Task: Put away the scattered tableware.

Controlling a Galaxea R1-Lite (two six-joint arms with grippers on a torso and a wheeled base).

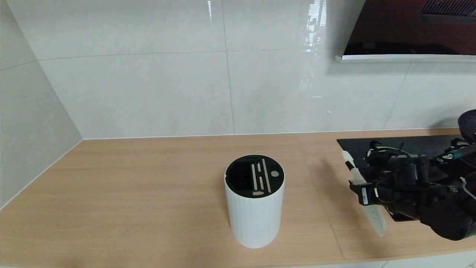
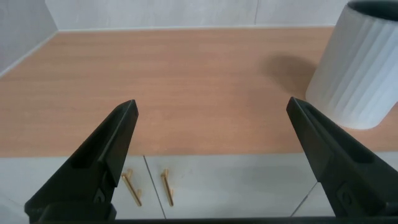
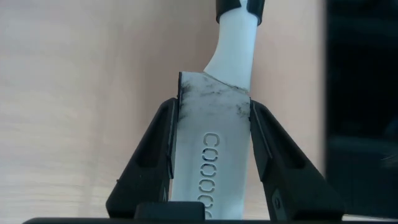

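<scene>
Right gripper [image 1: 363, 190] clamping white flat-bladed knife [image 1: 375, 219], black-banded handle pointing away from robot (blade tip nearer); white ribbed cylindrical holder with black slotted top [image 1: 255, 208] standing well apart to gripper's left on wooden counter [image 1: 148, 186].

Left tool [image 2: 211, 107] hangs just off the front edge of the counter [image 2: 174, 74], its black fingers [image 2: 106, 155] spread wide. A white ribbed holder [image 2: 360, 68] stands upright on the wood. Pale cabinet fronts [image 2: 236, 180] below carry two small gold handles [image 2: 166, 186].
</scene>
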